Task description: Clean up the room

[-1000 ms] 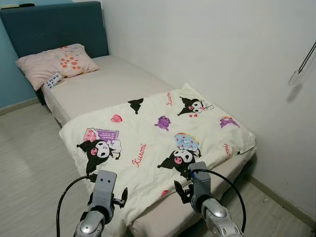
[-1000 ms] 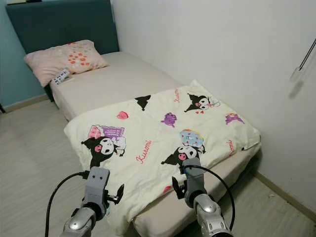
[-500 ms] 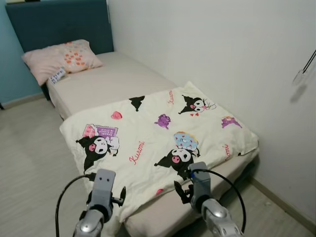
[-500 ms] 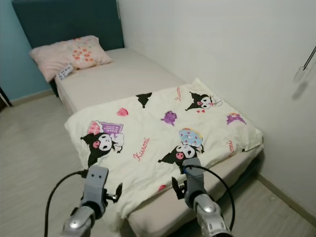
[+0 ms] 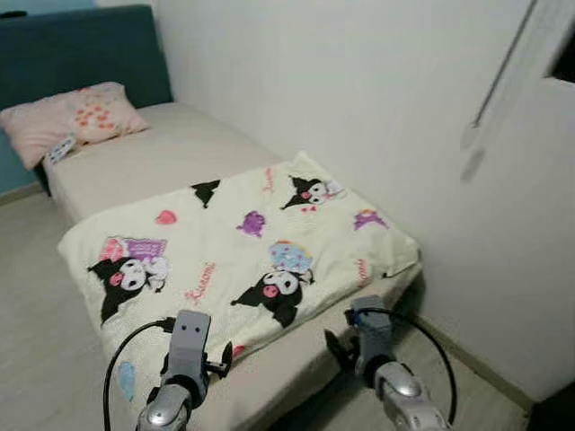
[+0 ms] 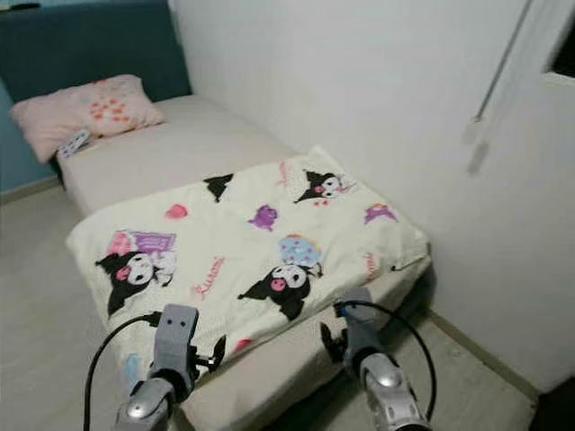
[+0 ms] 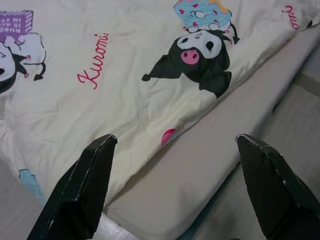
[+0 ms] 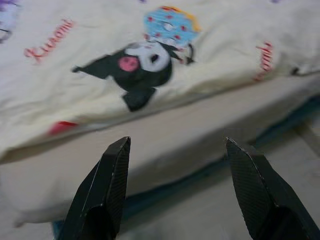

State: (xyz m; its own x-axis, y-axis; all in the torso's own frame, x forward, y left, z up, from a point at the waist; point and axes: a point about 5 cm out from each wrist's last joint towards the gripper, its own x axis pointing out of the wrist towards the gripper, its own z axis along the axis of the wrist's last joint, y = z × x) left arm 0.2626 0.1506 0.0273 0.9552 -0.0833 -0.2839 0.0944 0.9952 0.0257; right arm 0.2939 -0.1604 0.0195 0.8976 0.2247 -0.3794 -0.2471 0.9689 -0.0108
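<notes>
**Both grippers apart at the foot of the bed**

The cartoon-print blanket (image 5: 243, 242) covers the foot half of the bed (image 5: 162, 153), one edge draped over the side nearest the floor (image 5: 36, 359). The pink pillow (image 5: 63, 121) lies at the headboard (image 5: 81, 54) end. The bed's far side runs along the wall (image 5: 359, 108). The left gripper (image 7: 175, 185) and right gripper (image 8: 175, 187) hover spread wide, empty, above the bed's foot edge.

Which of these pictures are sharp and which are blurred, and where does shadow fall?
Left and right eye views: softly blurred throughout, the pink pillow smeared; a thin rod's shadow falls on the white wall. Left wrist view: sharp on the cream cartoon-print blanket. Right wrist view: blurred, with shadow under the beige mattress edge.
</notes>
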